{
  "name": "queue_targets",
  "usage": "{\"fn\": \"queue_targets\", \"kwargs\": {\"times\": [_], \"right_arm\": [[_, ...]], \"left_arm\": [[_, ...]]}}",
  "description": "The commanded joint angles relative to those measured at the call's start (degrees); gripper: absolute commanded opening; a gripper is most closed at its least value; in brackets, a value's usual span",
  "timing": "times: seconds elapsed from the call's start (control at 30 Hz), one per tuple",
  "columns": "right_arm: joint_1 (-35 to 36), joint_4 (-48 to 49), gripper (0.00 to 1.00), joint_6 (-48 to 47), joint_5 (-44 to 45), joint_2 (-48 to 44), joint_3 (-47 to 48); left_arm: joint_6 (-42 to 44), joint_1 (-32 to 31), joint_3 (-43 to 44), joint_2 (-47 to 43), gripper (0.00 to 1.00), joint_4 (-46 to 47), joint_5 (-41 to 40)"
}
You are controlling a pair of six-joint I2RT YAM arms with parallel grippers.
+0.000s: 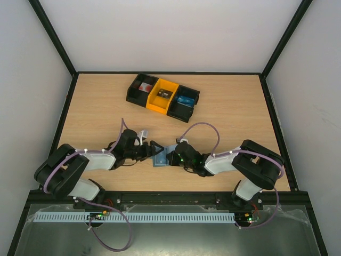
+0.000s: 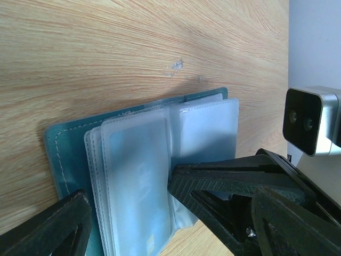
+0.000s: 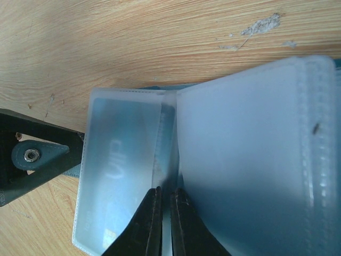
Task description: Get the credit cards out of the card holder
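Now, on the wooden table (image 1: pixel 234 112) the tray of bins (image 1: pixel 131 96) sits toward 12 o'clock. The card holder (image 1: pixel 160 158) lies open and flat at 6 o'clock of it, between my two grippers. My left gripper (image 2: pixel 128 189), at the holder's 9 o'clock, has its fingers spread wide over the clear sleeves (image 2: pixel 202 128) and grips nothing. My right gripper (image 3: pixel 166 193), at 3 o'clock, has its fingers together at the fold; whether they pinch a leaf I cannot tell. One card (image 3: pixel 120 154) shows inside a sleeve. I judge no card is out yet. Next I should pin the holder and nip that card's edge.
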Motion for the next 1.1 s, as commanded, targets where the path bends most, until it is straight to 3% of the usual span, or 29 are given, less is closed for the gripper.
{"fn": "queue_targets", "kwargs": {"times": [0.0,0.37,1.07], "right_arm": [[0.3,-4.5,0.06,-0.1,1.5,1.6,-2.0],[0.3,-4.1,0.06,-0.1,1.5,1.2,-2.4],[0.3,-2.9,0.06,-0.1,1.4,0.9,-2.9]], "left_arm": [[0.3,0.2,1.2,0.5,0.83,1.7,0.9],[-0.5,0.2,1.1,-4.8,0.83,-2.2,-1.6],[-0.8,0.1,1.3,-0.6,0.83,1.6,0.9]]}}
